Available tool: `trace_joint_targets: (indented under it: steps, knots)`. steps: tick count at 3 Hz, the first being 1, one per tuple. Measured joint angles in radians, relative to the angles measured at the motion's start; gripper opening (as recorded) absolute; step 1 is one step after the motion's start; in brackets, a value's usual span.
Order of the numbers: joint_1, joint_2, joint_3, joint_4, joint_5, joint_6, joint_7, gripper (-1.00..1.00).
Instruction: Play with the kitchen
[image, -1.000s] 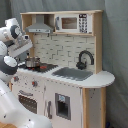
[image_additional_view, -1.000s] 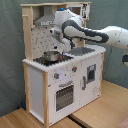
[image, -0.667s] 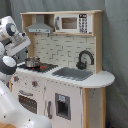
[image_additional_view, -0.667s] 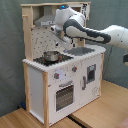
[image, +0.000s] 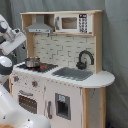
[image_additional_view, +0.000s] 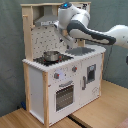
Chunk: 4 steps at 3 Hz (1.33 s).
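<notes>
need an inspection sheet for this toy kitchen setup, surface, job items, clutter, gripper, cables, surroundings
surface: wooden floor panels under the kitchen in the second exterior view
job's things: toy kitchen upright; small metal pot on the stove; black faucet behind the sink; grey hood above the stove; microwave panel on the top shelf; oven door looks shut
clutter: nothing seen
grippers: arm reaches in front of the kitchen's upper part; gripper itself visible
cables: thin dark cable hanging from the arm
surroundings: grey curtain backdrop behind the kitchen
</notes>
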Motion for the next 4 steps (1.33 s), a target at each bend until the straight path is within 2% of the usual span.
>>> trace_joint_targets:
  steps: [2,4]
  knots:
    - [0.110,-0.004,-0.019,0.000,-0.205,-0.068,0.047,1.00]
    - [0.201,-0.047,-0.011,-0.004,-0.390,-0.140,0.096,1.00]
